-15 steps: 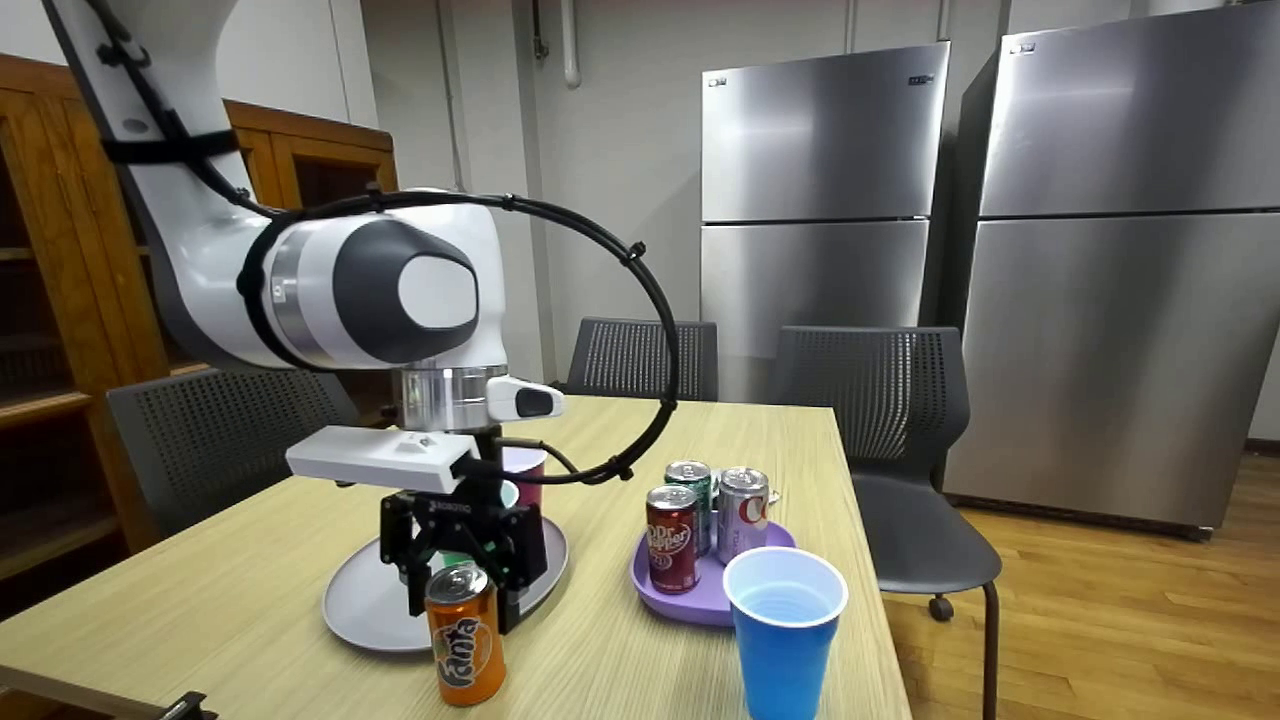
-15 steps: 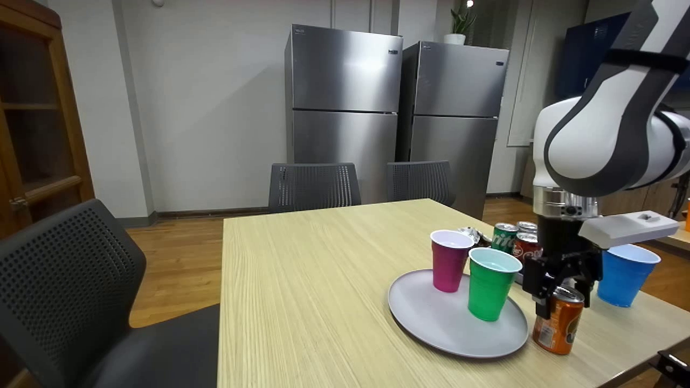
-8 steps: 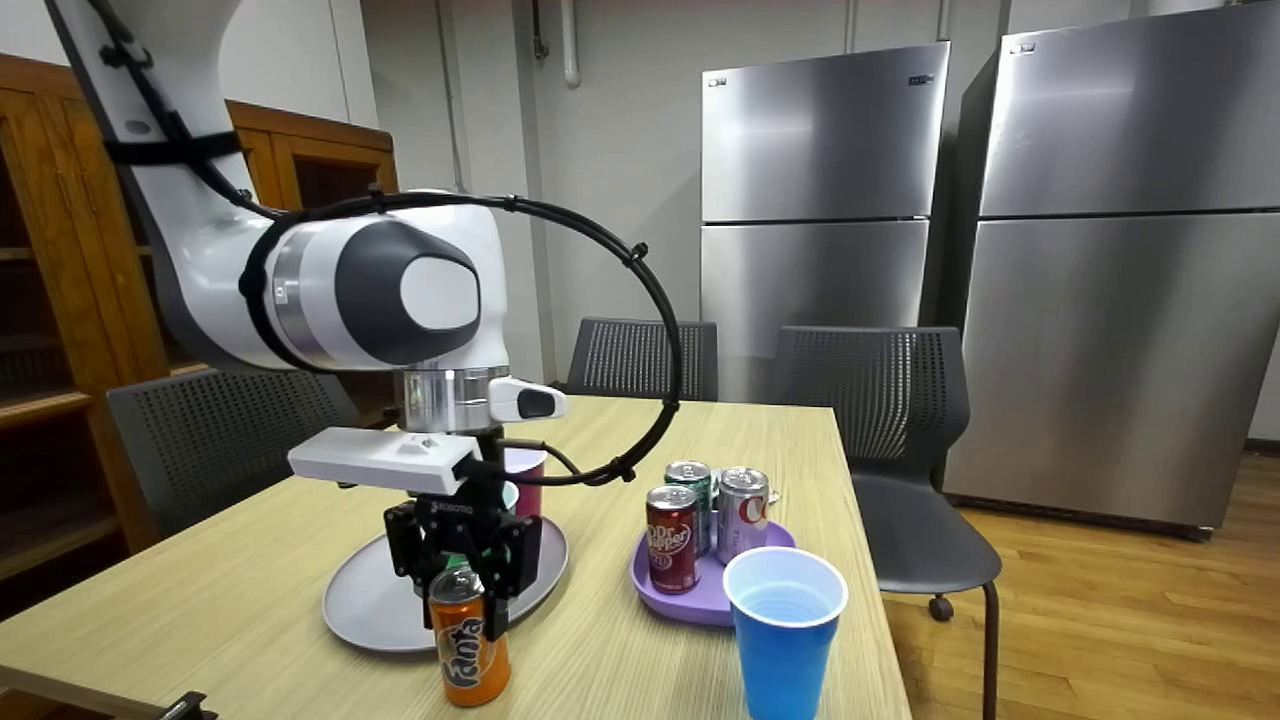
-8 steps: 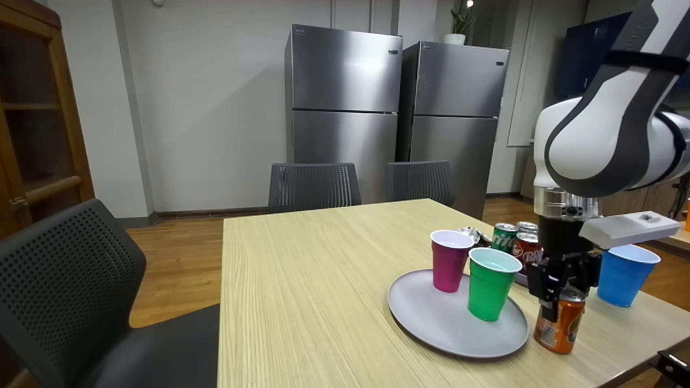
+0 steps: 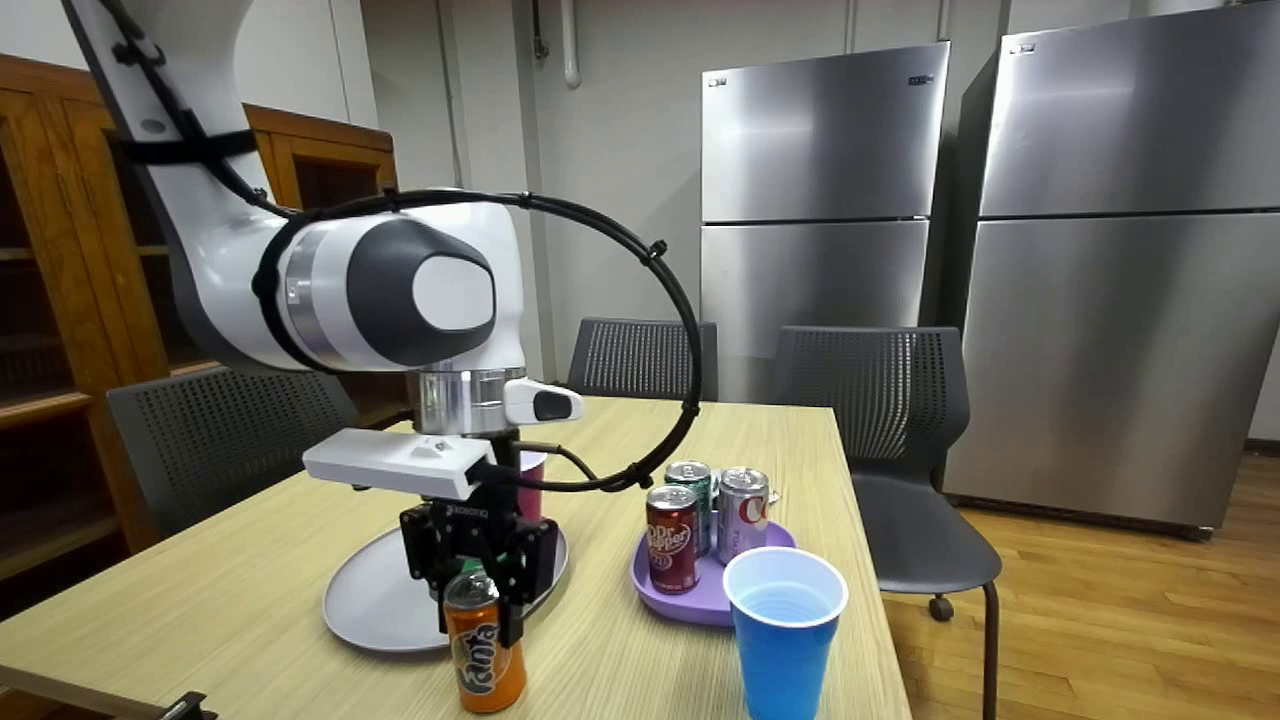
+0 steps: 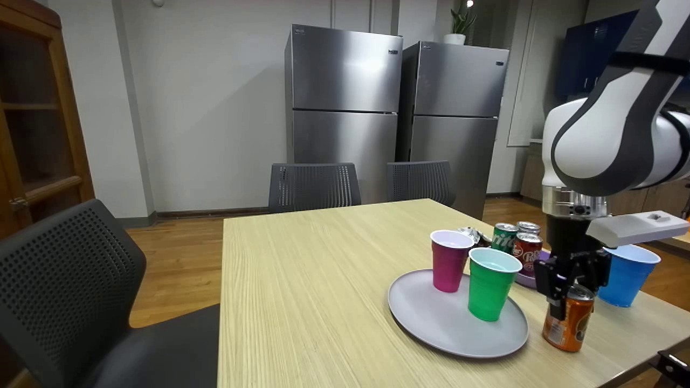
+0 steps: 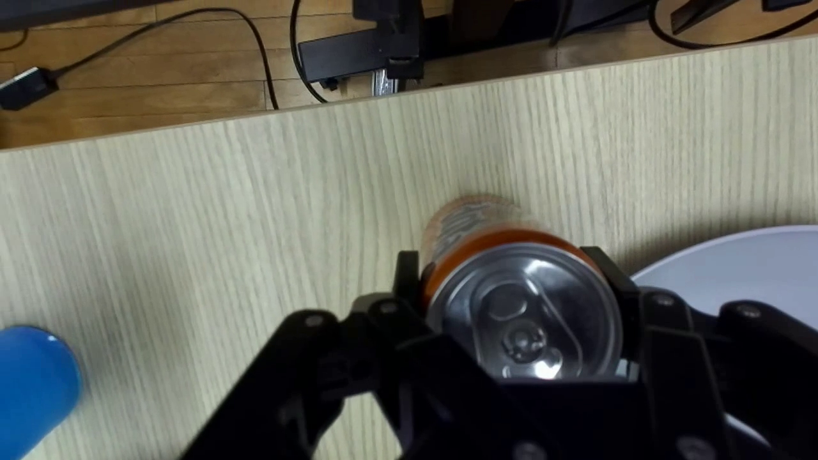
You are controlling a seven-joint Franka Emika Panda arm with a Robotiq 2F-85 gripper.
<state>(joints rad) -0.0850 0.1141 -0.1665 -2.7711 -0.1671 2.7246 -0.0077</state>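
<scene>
My gripper (image 5: 477, 625) is shut on an orange Fanta can (image 5: 487, 660), one finger on each side near its top. The can is upright, low at the tabletop; I cannot tell whether its base touches the table. In the wrist view the can's silver lid (image 7: 524, 313) fills the space between the fingers. The can and gripper also show in an exterior view (image 6: 568, 326). A grey plate (image 6: 431, 318) lies beside the can and holds a magenta cup (image 6: 448, 267) and a green cup (image 6: 488, 291). A blue cup (image 5: 785, 640) stands on the can's opposite side.
A purple plate (image 5: 706, 592) holds a Dr Pepper can (image 5: 671, 545), a green can (image 5: 688, 476) and a silver Coke can (image 5: 743, 520). The table edge (image 7: 192, 121) lies close to the can. A black cable (image 5: 655, 270) loops out from the arm. Chairs (image 6: 315, 188) surround the table.
The fingers have closed on the orange can. Over the last half second the gripper and can have moved together slightly to the right in both exterior views, toward the blue cup.
</scene>
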